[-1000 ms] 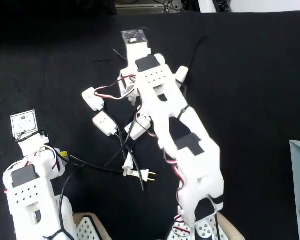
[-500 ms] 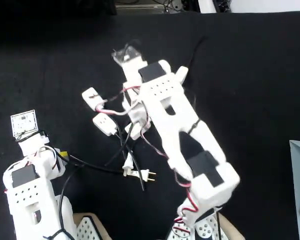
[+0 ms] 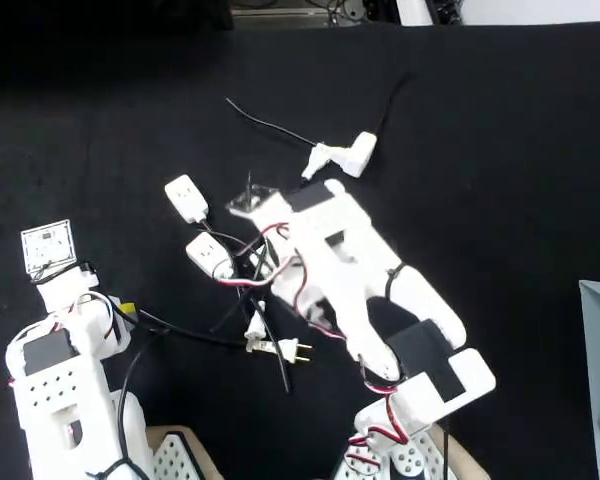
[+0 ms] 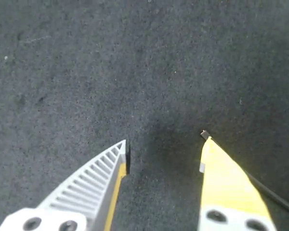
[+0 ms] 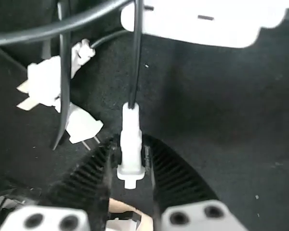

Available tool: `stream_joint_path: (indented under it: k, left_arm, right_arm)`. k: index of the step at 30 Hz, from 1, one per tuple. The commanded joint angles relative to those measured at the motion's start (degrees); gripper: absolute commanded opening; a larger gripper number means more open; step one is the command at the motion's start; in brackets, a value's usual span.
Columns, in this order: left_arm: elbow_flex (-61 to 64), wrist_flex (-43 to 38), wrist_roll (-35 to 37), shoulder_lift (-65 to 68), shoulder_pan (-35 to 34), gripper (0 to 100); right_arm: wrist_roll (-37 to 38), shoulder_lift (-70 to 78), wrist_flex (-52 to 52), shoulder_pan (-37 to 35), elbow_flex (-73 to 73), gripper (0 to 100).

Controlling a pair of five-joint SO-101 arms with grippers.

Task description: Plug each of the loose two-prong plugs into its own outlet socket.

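Our right gripper (image 5: 130, 161) is clenched on a small white plug (image 5: 130, 139) and holds its body by the two sides. The black cord (image 5: 136, 57) runs from the plug toward a white socket block (image 5: 202, 19) near it. We judge the plug light and hard but smooth, so it may turn between the pads, and the stiff cord will pull on it. The good place to hold is the body, not the cord. Our left gripper (image 4: 164, 149) stands released over the bare black table (image 4: 86, 57).
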Motion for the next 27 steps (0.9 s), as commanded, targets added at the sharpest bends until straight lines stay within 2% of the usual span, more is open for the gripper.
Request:
stream_joint_path:
  k: [1, 9, 18, 23, 27]
  left_arm:
    - [-0.57, -0.97, 0.09, -0.7, -0.22, 25]
    - [-2.68, -0.79, 0.09, -0.79, -0.13, 25]
    - [-11.03, -0.35, 0.44, -0.79, -0.13, 25]
    - [-17.36, -0.26, 0.62, -0.09, 0.48, 25]
    - [-21.76, 3.6, 0.97, 0.26, 5.76, 26]
  right_arm:
    - [1.41, -2.68, -2.81, -0.7, 1.98, 1.1]
    - [0.88, -5.32, -0.18, -2.99, -0.4, 1.1]
    - [-1.67, -26.77, 5.8, -2.9, -3.91, 1.1]
    - [-7.21, -36.88, 4.31, -2.9, -3.82, 1.1]
    - [-12.75, -41.8, -2.29, -2.9, 0.48, 1.1]
